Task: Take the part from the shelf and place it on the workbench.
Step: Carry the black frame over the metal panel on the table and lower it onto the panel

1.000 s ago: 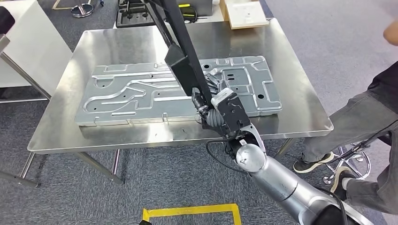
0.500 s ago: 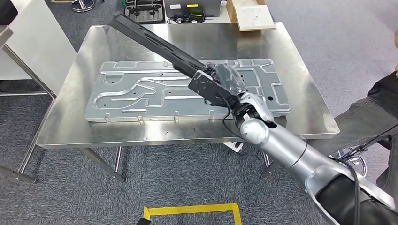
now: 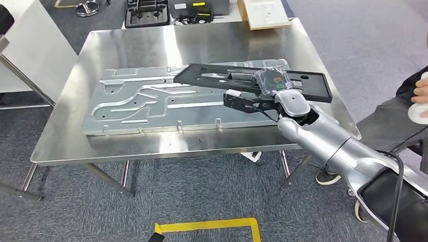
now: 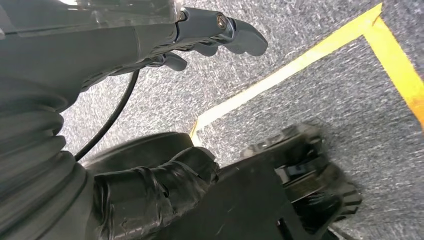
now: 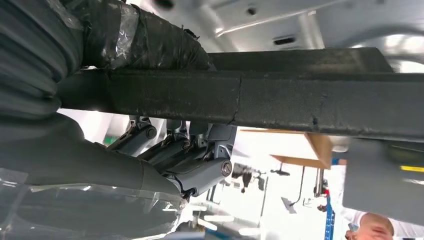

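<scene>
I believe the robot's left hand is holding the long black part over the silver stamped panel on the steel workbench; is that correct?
Not quite: it is the right hand that holds the long black part, as the head view shows. The left hand hangs over the carpet with nothing in it. The rest stands: the part is over the silver stamped panel on the steel workbench.

Black part [image 3: 237, 79]: a second ago it stood steeply, running up out of the frame's top centre; half a second ago it slanted toward the upper left; it now lies nearly flat across the centre-right of the head view, over the right end of the grey panel [image 3: 141, 101]. Right hand [image 3: 267, 88], gripping it throughout, has turned and shifted right; forearm now enters from the lower right. Person [image 3: 404, 116] at right edge has shifted.
</scene>
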{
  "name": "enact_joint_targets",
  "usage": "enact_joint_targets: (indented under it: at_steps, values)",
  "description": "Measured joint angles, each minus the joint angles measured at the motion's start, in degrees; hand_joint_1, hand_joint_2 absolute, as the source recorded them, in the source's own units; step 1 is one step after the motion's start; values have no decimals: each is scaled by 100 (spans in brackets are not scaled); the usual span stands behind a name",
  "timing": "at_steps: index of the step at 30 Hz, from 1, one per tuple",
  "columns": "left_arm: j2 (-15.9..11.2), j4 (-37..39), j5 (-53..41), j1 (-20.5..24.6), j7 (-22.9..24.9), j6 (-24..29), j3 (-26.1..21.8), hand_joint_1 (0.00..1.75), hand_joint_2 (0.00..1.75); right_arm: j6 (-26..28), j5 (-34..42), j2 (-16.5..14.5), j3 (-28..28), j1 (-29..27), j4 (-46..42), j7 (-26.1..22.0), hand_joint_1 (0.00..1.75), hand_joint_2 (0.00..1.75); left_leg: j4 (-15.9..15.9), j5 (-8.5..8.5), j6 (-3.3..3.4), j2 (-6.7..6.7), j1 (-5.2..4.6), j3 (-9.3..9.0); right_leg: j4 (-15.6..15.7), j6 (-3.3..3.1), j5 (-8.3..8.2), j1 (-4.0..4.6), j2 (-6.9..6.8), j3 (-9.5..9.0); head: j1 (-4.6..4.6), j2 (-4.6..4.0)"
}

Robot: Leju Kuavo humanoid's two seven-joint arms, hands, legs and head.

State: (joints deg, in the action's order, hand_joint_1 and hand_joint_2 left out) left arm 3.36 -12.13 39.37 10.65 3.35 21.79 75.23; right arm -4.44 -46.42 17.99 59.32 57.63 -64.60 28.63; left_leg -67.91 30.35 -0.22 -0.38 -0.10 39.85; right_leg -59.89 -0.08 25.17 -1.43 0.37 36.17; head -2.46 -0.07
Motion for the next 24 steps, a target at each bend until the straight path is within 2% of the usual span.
enact_joint_targets:
  at_steps: [1, 2, 3, 4, 6, 7, 8, 10, 12, 14, 16, 17, 18, 19, 20, 21, 23, 24]
  values:
    - [4, 0, 1, 7, -2, 2, 0, 0, 175, -63, -73, 0, 69, 26, 75, -20, 175, 175, -351, 124, -20, 1, 12, 180, 0, -11, 7, 4, 0, -6, -1, 0]
    - [8, 0, 3, 10, -4, 4, 0, 0, 175, -139, -157, -1, 137, 41, 153, -52, 175, 175, -587, 168, -28, 2, 19, 313, -1, -19, 14, 9, 0, -15, -1, 0]
    - [10, 0, 6, 11, -8, 8, 1, 0, 175, -231, -261, -6, 202, 53, 239, -102, 175, 175, -628, 108, -22, 2, 21, 358, -1, -26, 21, 18, -1, -25, -1, 0]
    - [12, 0, 10, 12, -15, 13, 1, 0, 175, -334, -382, -18, 261, 71, 329, -166, 175, 175, -453, -51, 0, 2, 18, 300, -1, -29, 28, 29, 1, -37, 0, 0]
    - [11, 0, 23, 22, -31, 31, 1, 0, 175, -556, -675, -70, 369, 157, 523, -331, 175, 175, 288, -449, 95, -1, -11, -27, 5, -30, 42, 44, 9, -59, 4, 0]
    - [11, 0, 32, 30, -39, 40, 1, 0, 175, -652, -823, -106, 426, 216, 624, -412, 175, 175, 622, -568, 146, -3, -36, -184, 11, -19, 44, 45, 18, -62, 7, 0]
    - [10, 0, 39, 39, -43, 49, 1, 0, 175, -723, -958, -150, 481, 268, 727, -485, 175, 175, 842, -616, 187, -4, -62, -292, 21, 1, 42, 37, 25, -62, 6, 0]
    - [10, 0, 50, 50, -47, 60, 2, 0, 175, -786, -1150, -261, 589, 319, 945, -576, 175, 175, 982, -604, 226, -6, -98, -371, 58, 57, 28, 21, 34, -74, 2, 0]
    - [15, 0, 52, 51, -46, 66, 2, 0, 175, -762, -1262, -368, 657, 326, 1153, -633, 175, 175, 1130, -652, 251, 10, -58, -473, 58, 109, 60, 21, 32, -92, 8, 0]
    - [28, 0, 51, 61, -46, 69, 2, 0, 175, -705, -1359, -451, 712, 349, 1321, -689, 175, 175, 1276, -708, 281, 35, -15, -573, -279, 138, 270, 30, 23, 48, 30, 0]
    - [45, 0, 45, 73, -46, 66, 2, 0, 175, -652, -1450, -538, 777, 360, 1458, -751, 175, 175, 1291, -710, 297, 47, -20, -593, -945, 166, 563, 17, 16, 373, 46, 0]
    - [54, 0, 44, 74, -45, 64, 3, 0, 175, -633, -1487, -584, 810, 356, 1525, -781, 175, 175, 1277, -701, 293, 49, -17, -591, -1197, 192, 630, 1, 13, 509, 49, 0]
    - [61, 0, 43, 70, -43, 62, 3, 0, 175, -620, -1524, -637, 845, 351, 1590, -812, 175, 175, 1253, -686, 282, 51, -9, -587, -1281, 223, 601, -19, 9, 562, 49, 0]
    - [66, 0, 43, 66, -40, 61, 4, 0, 175, -604, -1567, -691, 877, 352, 1650, -842, 175, 175, 1214, -663, 262, 49, 5, -582, -1167, 256, 479, -44, 0, 514, 49, 0]
    - [70, 0, 43, 63, -39, 62, 4, 0, 175, -585, -1618, -748, 901, 357, 1703, -872, 175, 175, 1151, -625, 227, 47, 24, -571, -874, 295, 293, -75, -11, 369, 50, 0]
    - [69, 1, 43, 64, -38, 64, 4, 0, 175, -567, -1668, -803, 923, 367, 1751, -900, 175, 175, 1074, -579, 181, 42, 40, -544, -577, 327, 177, -94, -10, 218, 56, 0]
    - [68, 2, 43, 78, -40, 71, 4, 0, 175, -535, -1755, -931, 963, 389, 1830, -948, 175, 175, 896, -488, 91, 31, 33, -469, -189, 292, 77, -114, 18, 23, 66, 1]
    - [66, 2, 38, 81, -47, 74, 4, 0, 175, -514, -1797, -989, 987, 394, 1866, -974, 175, 175, 853, -471, 60, 25, 22, -439, -180, 239, 114, -102, 35, 23, 64, 1]
